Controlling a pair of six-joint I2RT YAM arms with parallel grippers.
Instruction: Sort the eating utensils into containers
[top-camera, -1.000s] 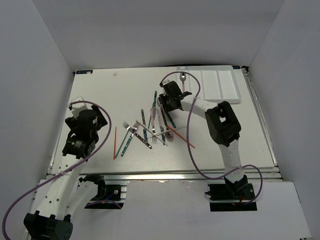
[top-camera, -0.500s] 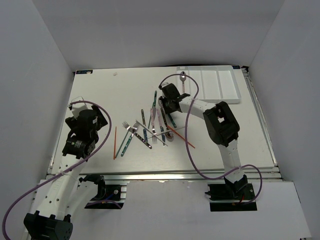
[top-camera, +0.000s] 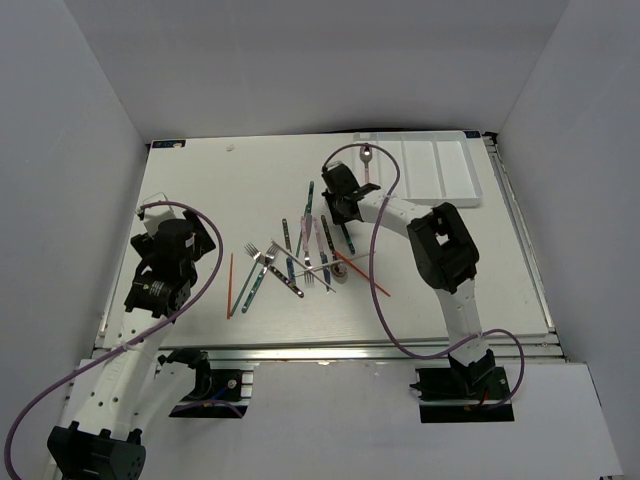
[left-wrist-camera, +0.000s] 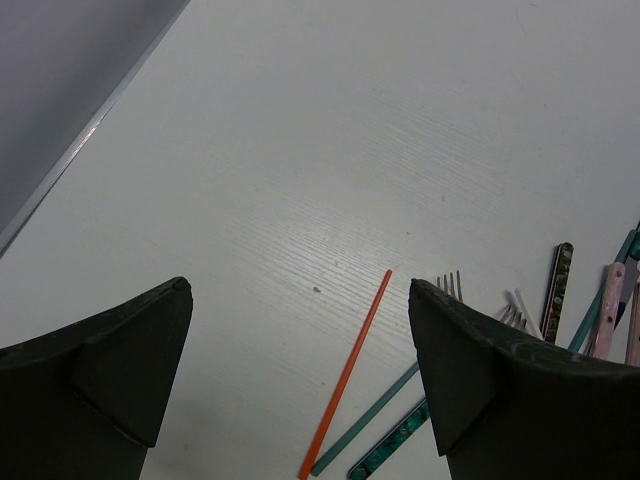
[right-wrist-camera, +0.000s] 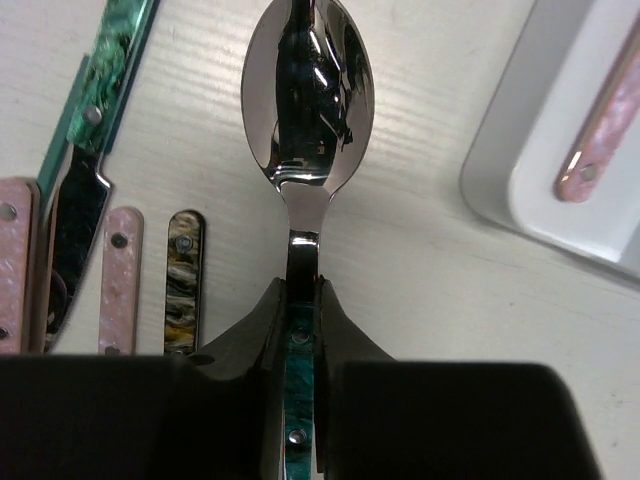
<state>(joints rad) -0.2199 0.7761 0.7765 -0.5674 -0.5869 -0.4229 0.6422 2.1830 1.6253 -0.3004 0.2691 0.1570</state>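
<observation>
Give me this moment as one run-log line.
right tool: shut on teal-handled spoon, near white tray | left tool: open, empty, over table by orange chopstick | white tray: pink-handled utensil inside

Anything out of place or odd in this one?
Nothing damaged or spilled. The loose utensils lie crisscrossed in one central heap, one orange chopstick apart to its left. The right pincer grips a teal-handled spoon squarely.
</observation>
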